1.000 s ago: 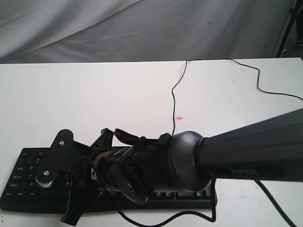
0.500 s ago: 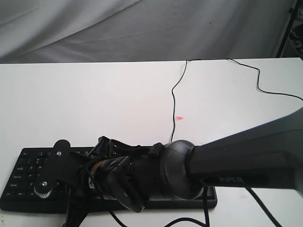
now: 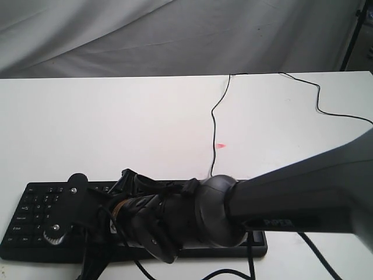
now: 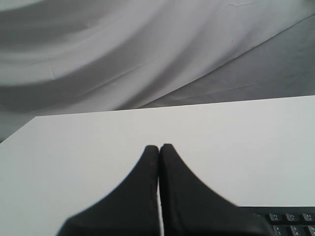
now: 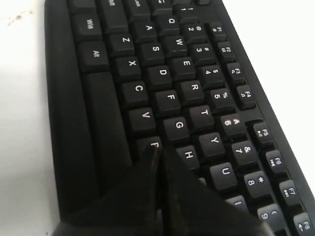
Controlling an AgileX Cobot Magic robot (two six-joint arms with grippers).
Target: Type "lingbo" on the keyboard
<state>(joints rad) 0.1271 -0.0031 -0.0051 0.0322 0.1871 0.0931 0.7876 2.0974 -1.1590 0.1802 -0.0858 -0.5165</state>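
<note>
The black keyboard [image 3: 23, 224] lies along the near edge of the white table [image 3: 116, 128]; its middle and right part are hidden behind my right arm [image 3: 192, 219], which reaches across it to the left. Up close, the keyboard [image 5: 162, 73] fills the right wrist view. My right gripper [image 5: 158, 150] is shut, and its tips rest at the B key [image 5: 147, 144], between V and H. I cannot tell whether the key is pressed. My left gripper [image 4: 159, 146] is shut and empty over bare table, with a keyboard corner [image 4: 290, 219] beside it.
The keyboard's thin black cable [image 3: 213, 116] runs up the table to its far edge. A second black cable [image 3: 326, 111] lies at the right. A small red spot [image 3: 220, 144] marks the tabletop. Grey cloth hangs behind.
My right arm has dropped lower onto the keyboard and its gripper end has tilted down and shifted slightly left. The keyboard has not moved.
</note>
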